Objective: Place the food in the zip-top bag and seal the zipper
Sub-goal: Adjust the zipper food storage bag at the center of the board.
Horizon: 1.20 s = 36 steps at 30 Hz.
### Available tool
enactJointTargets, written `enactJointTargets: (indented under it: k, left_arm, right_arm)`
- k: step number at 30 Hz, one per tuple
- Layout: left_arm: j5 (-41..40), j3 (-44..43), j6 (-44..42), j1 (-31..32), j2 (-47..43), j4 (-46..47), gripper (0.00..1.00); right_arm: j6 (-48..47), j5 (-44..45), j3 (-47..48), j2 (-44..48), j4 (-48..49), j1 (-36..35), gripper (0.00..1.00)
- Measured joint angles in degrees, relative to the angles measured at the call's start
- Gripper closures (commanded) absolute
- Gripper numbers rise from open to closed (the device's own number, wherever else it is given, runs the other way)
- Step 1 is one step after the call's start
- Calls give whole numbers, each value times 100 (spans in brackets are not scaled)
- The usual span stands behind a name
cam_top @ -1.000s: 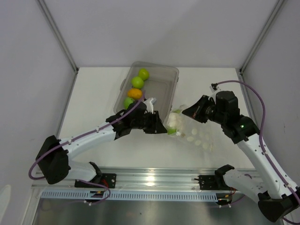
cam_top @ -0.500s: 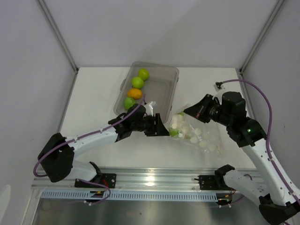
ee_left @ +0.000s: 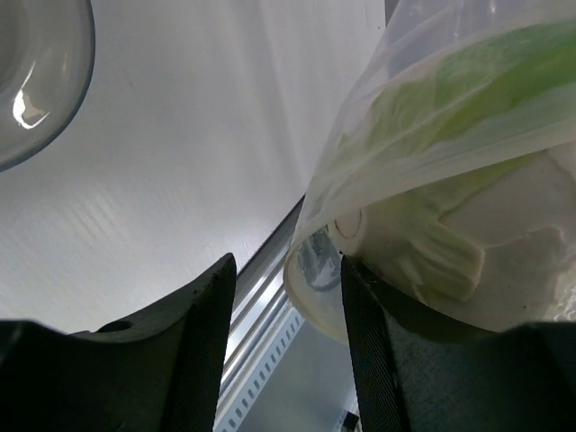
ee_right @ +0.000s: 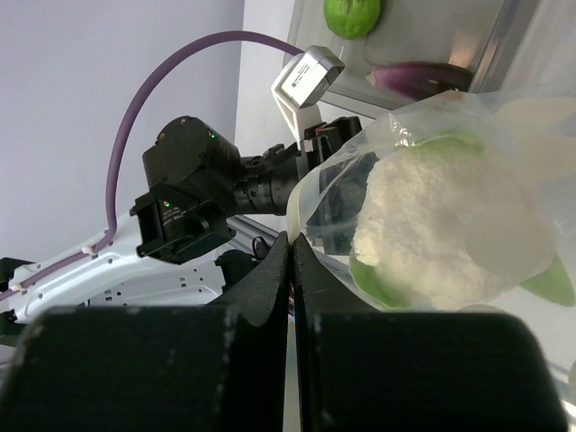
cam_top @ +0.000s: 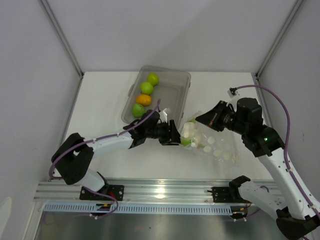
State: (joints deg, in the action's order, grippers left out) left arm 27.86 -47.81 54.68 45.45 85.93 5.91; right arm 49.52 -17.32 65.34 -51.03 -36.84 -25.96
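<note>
Our right pincer point(cam_top: 201, 119) is clamped tight on the upper edge of the zip-top bag point(cam_top: 215, 146). Its two fingers are pressed together with the clear film running in between them, and it holds that edge lifted off the desk point(cam_top: 100, 105). Below this pincer the bag slopes down to the desk, where its other end lies flat. The cauliflower piece point(cam_top: 189, 131) sits inside the bag, just under and in front of the right pincer. It is white with green at its base and presses against the film.

Our left pincer point(cam_top: 173, 138) faces the right one from the other side of the bag, with its tips right at the bag's bulging end. Its jaws stand partly apart and grip nothing. From the left wrist we see a fold of the bag hanging into the gap and lying against one finger point(ee_left: 371, 351), with open space to the other.

Behind the left pincer, beside its arm, stands the tray point(cam_top: 172, 92). In it, three green fruits point(cam_top: 146, 88) and the orange fruit point(cam_top: 144, 99) lie in a row along one side. From the right wrist we see the eggplant piece point(ee_right: 418, 76) close to one green fruit, just behind the left pincer's wrist. We cannot make out the zipper.
</note>
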Motion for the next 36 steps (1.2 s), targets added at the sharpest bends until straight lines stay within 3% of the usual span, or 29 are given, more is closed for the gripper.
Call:
enactJointTargets:
  k: [6,10,15,18,20,24,30,36]
  left_arm:
    - [83,2,238,-2,136,313,51]
    - [85,0,315,-2,173,455,64]
    - [90,-17,387,-2,323,560,74]
    - [87,-22,391,-2,367,562,86]
    - [90,-24,402,-2,367,562,99]
    - [-20,-195,181,0,337,258,99]
    - [-726,-544,-533,4,-282,-942,99]
    - [-1362,-2013,-1502,57,-662,-2559,99]
  right_arm:
    - [0,-15,0,22,2,0,100]
    - [4,-15,0,42,4,0,100]
    - [46,-15,0,39,20,0,100]
    - [48,-15,0,39,24,0,100]
    - [46,-15,0,39,24,0,100]
    - [-2,4,0,20,13,0,100]
    - [-299,348,-9,-249,-295,0,100]
    - [-695,817,-127,-699,-566,4,100]
